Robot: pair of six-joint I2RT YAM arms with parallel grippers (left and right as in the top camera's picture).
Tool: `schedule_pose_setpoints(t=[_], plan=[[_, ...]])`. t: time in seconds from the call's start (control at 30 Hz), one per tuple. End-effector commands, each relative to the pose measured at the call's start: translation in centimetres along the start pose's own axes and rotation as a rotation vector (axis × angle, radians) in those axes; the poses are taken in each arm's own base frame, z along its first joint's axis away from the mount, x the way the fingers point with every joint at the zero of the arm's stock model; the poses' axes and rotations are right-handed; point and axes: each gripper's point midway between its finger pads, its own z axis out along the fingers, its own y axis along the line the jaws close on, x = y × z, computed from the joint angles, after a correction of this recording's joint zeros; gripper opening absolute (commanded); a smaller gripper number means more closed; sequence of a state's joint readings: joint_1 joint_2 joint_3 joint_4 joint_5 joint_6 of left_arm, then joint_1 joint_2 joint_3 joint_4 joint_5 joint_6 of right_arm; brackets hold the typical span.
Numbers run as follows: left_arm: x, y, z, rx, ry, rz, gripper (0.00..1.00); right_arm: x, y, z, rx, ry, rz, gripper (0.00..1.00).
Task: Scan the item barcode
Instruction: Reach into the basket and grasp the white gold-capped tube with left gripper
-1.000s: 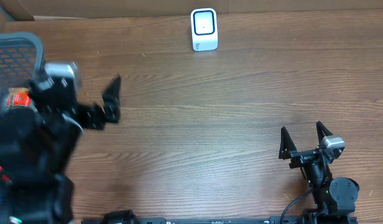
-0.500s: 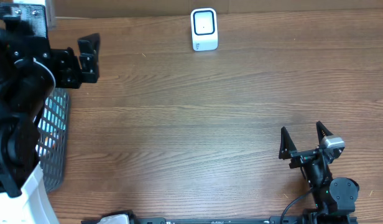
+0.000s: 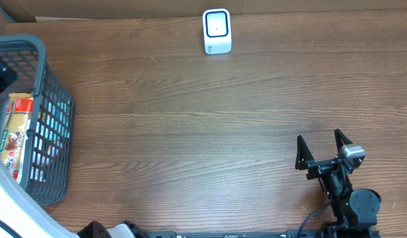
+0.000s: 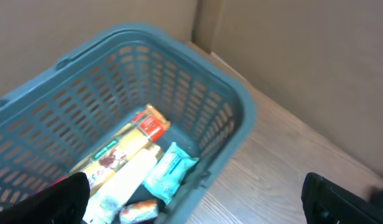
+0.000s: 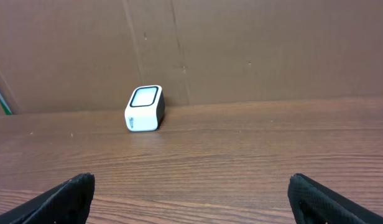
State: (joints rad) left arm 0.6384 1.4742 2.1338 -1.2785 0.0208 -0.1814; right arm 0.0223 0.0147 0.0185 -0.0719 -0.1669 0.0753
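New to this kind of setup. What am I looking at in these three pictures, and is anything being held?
Two robot arms work at a brown wooden table. One picture looks down from above; the other two come from a camera on each wrist. The left pincer hangs open over a grey-blue plastic basket holding a long tan snack packet and a pale teal pouch. The right pincer is open too, facing a small white barcode scanner. Nothing is held.

**Wood, plastic, cardboard**

The surface (image 3: 190, 132) shows smooth brown wood grain with a low sheen. The basket (image 3: 58, 145) at left is matt grey-blue plastic lattice, and the packets (image 4: 126, 146) in it are glossy film. The scanner (image 3: 217, 31) is glossy white plastic, against matt cardboard (image 5: 241, 50).
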Motion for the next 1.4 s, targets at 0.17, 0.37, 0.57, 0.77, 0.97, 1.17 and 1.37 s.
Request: schedule_pose_setpoints(t=[0.17, 0.37, 0.57, 0.77, 0.97, 1.17, 1.37], plan=[[4.7, 2.8, 7.4, -0.086, 0.16, 0.101, 1.0, 0.2, 0.0, 0.0, 0.0, -0.005, 0.001, 1.0], [5.5, 5.1, 10.6, -0.074, 0.198, 0.139, 1.0, 0.2, 0.0, 0.0, 0.0, -0.005, 0.001, 1.0], [5.4, 5.2, 12.5, 0.077, 0.203, 0.212, 1.0, 0.2, 0.0, 0.0, 0.0, -0.005, 0.001, 1.0], [8.3, 7.7, 16.1, 0.027, 0.337, 0.253, 0.95, 0.2, 0.0, 0.0, 0.0, -0.005, 0.001, 1.0], [10.2, 9.3, 19.0, -0.007, 0.417, 0.318, 0.82, 0.2, 0.0, 0.0, 0.0, -0.005, 0.001, 1.0], [13.3, 10.1, 22.4, 0.013, 0.523, 0.323, 0.79, 0.2, 0.0, 0.0, 0.0, -0.005, 0.001, 1.0], [16.8, 11.2, 25.2, 0.013, 0.635, 0.31, 0.79, 0.2, 0.0, 0.0, 0.0, -0.005, 0.001, 1.0]])
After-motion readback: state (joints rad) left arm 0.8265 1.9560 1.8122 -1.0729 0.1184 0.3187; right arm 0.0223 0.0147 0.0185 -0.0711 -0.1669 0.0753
